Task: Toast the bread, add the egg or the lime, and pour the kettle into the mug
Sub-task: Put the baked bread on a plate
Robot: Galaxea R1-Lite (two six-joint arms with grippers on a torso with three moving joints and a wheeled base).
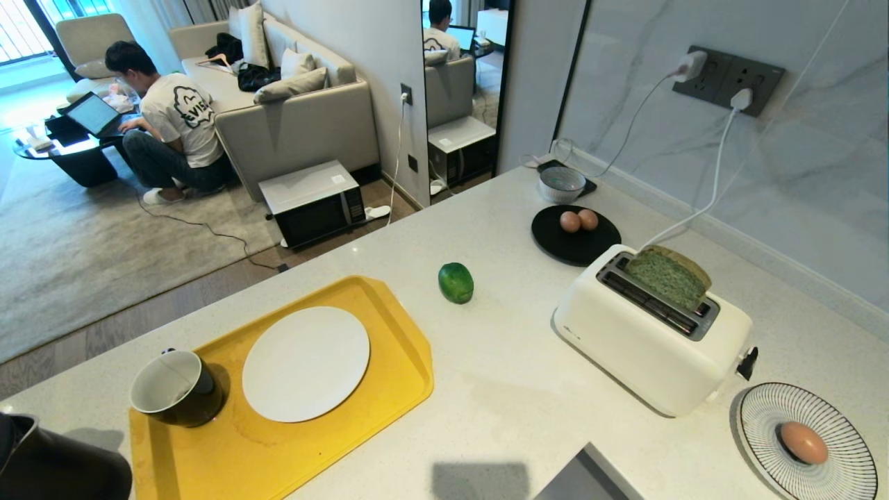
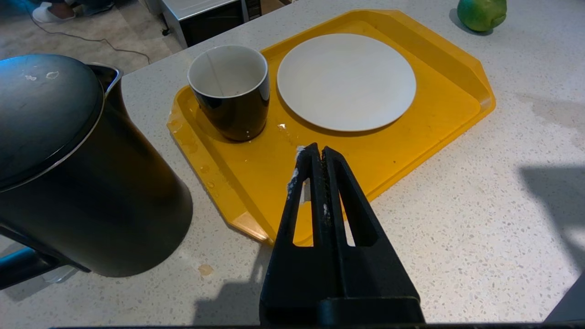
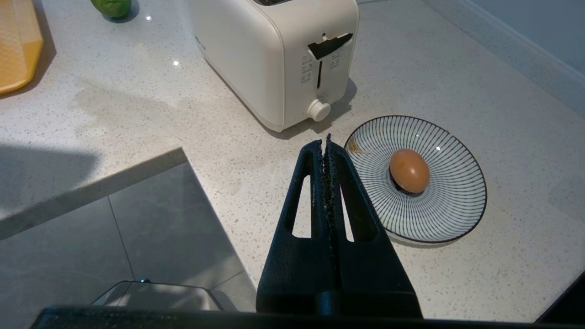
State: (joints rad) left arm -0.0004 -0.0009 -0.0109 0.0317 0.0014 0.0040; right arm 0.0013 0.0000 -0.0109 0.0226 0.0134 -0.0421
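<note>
The green bread (image 1: 672, 276) stands half out of a slot in the white toaster (image 1: 649, 340) (image 3: 274, 55). An egg (image 1: 803, 442) (image 3: 409, 170) lies on a striped plate (image 1: 840, 479) (image 3: 448, 214) at the counter's near right. The lime (image 1: 455, 282) (image 2: 481, 13) rests mid-counter. The black mug (image 1: 177, 389) (image 2: 231, 91) sits on the yellow tray (image 1: 389, 389) (image 2: 411, 151) beside a white plate (image 1: 305, 363) (image 2: 346, 81). The black kettle (image 1: 55, 462) (image 2: 77, 169) stands at the near left. My left gripper (image 2: 318, 151) hovers shut and empty over the tray's near edge. My right gripper (image 3: 326, 145) hovers shut and empty beside the striped plate.
Two more eggs (image 1: 578, 221) lie on a black plate (image 1: 575, 243) behind the toaster, with a small bowl (image 1: 561, 184) further back. Cables run to wall sockets (image 1: 729, 78). The counter edge drops to the floor on the left, where a person (image 1: 170, 118) sits.
</note>
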